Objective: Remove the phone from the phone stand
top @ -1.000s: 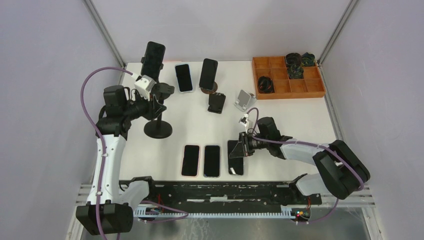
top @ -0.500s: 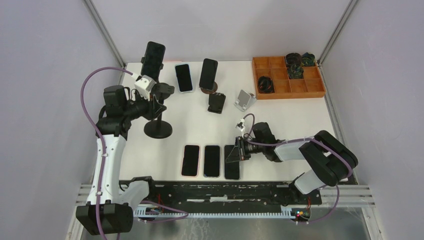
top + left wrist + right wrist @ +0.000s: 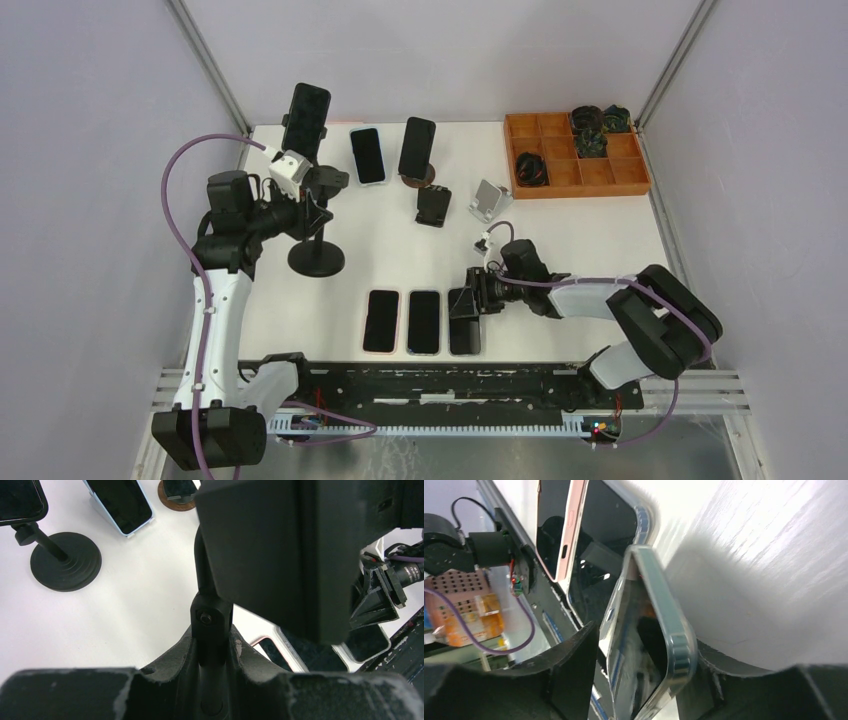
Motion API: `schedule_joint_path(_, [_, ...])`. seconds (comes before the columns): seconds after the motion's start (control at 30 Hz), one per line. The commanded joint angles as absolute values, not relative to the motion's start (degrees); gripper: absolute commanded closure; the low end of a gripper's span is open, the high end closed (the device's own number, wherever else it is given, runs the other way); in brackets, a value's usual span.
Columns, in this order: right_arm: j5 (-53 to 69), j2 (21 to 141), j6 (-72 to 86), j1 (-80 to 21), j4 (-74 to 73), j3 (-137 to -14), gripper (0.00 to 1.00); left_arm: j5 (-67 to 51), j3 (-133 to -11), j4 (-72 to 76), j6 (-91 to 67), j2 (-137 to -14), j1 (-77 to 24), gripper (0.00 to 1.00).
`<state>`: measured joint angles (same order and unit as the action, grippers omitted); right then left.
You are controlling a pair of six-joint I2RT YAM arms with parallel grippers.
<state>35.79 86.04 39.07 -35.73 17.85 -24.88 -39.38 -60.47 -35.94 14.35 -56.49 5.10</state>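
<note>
Near edge: phone [image 3: 463,325] is off its stand, rightmost in the row on the desk [image 3: 600,240], between my right hand [image 3: 474,299] fingers. Can't tell if gripped or loose. Right wrist shows it tipped on an edge; top view reads flat. Risk: retracting with a finger snagged on the case drags it into the neighbouring phone [image 3: 424,322]. Farther left, left hand [image 3: 315,213] is clamped on the phone stand [image 3: 316,258] stem, clear only on left wrist.

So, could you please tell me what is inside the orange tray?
Dark bands lie in several compartments of the tray; the other compartments look bare. Anything beneath the bands is hidden.
</note>
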Motion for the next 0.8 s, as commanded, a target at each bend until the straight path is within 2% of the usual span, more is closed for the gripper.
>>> schedule_joint_path(0.0, [25.7, 83.6, 34.2, -35.6, 11.1, -27.5, 0.39, -41.4, -63.0, -33.2, 12.6, -55.2, 5.0, 0.98])
schedule_joint_path(0.13, [21.7, 81.0, 32.9, -35.6, 7.1, -28.1, 0.33, -41.5, -63.3, -33.1, 12.6, -55.2, 5.0, 0.98])
schedule_joint_path(0.33, [15.5, 75.5, 34.3, -35.7, 4.8, -25.3, 0.33, -41.7, -63.6, -33.1, 12.3, -55.5, 5.1, 0.98])
schedule_joint_path(0.4, [14.5, 74.0, 35.3, -35.7, 5.6, -23.4, 0.35, -41.7, -63.6, -33.1, 12.3, -55.6, 5.0, 0.98])
schedule_joint_path(0.57, [13.7, 72.1, 37.3, -35.9, 7.1, -19.9, 0.51, -41.6, -63.6, -33.1, 12.3, -55.5, 5.1, 0.98])
schedule_joint_path(0.77, [10.3, 65.4, 35.5, -37.7, 0.2, -21.1, 0.52, -41.7, -64.0, -33.2, 11.9, -55.1, 5.0, 0.98])
